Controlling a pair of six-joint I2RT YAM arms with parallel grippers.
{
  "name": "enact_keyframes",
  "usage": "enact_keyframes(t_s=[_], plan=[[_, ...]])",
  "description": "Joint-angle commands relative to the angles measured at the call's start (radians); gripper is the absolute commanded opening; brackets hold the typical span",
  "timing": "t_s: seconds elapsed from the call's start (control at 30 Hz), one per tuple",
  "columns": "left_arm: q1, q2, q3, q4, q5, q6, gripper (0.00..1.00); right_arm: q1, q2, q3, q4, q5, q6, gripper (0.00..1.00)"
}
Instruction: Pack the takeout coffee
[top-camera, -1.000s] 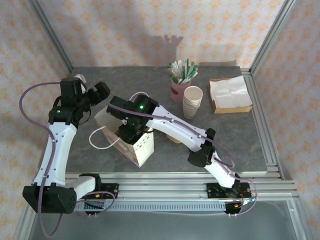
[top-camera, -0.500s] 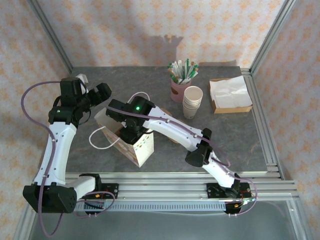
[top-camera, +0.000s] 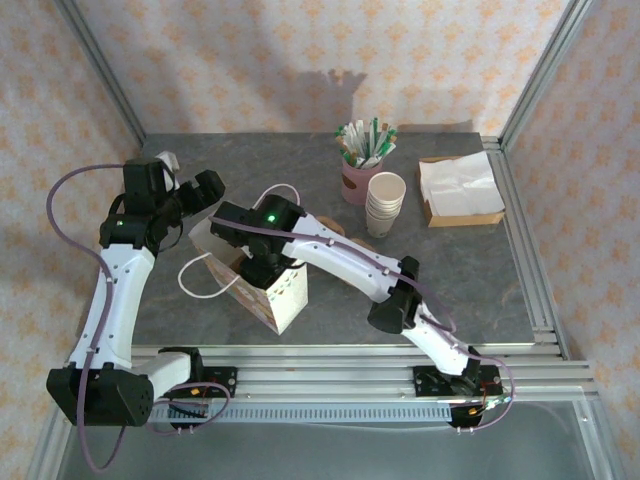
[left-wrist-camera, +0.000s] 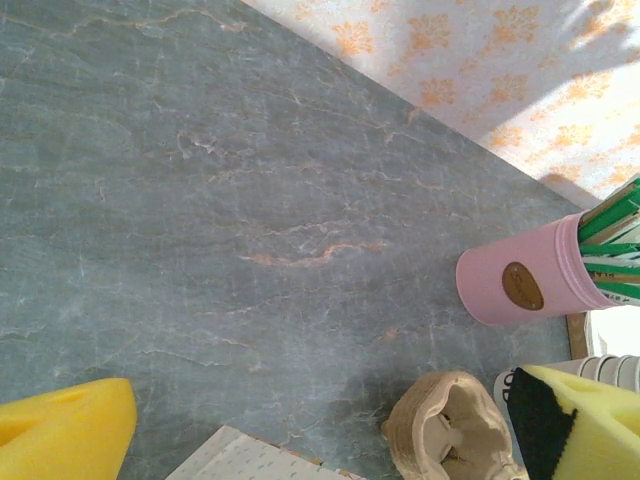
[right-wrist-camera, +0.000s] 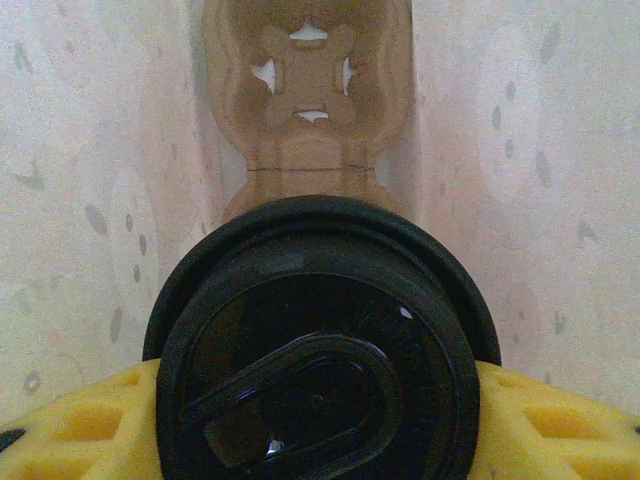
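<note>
While the right gripper reaches down into the white paper bag at the middle left of the top picture, its yellow fingers are clamped on both sides of the takeout coffee, whose black lid sits low in the wrist picture. The coffee is inside the bag, with a brown cardboard cup holder above it in that picture. The left gripper hangs at the upper left beside the bag, fingers wide apart, holding nothing.

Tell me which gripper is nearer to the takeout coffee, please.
The right. The right gripper holds the takeout coffee between its pads, inside the paper bag. The left gripper is open, outside the bag at its far left side, apart from the coffee.
</note>
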Motion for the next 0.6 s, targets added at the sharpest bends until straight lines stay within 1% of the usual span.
enact_keyframes(t_s=[0.0,0.57], plan=[[0.007,-0.008,-0.008,0.017,0.022,0.02,0.97,0.007,0.02,0.006,-0.038,-0.003,-0.014,0.49],[0.007,-0.01,-0.016,0.018,0.025,0.024,0.96,0.002,0.049,-0.018,-0.033,-0.008,-0.018,0.49]])
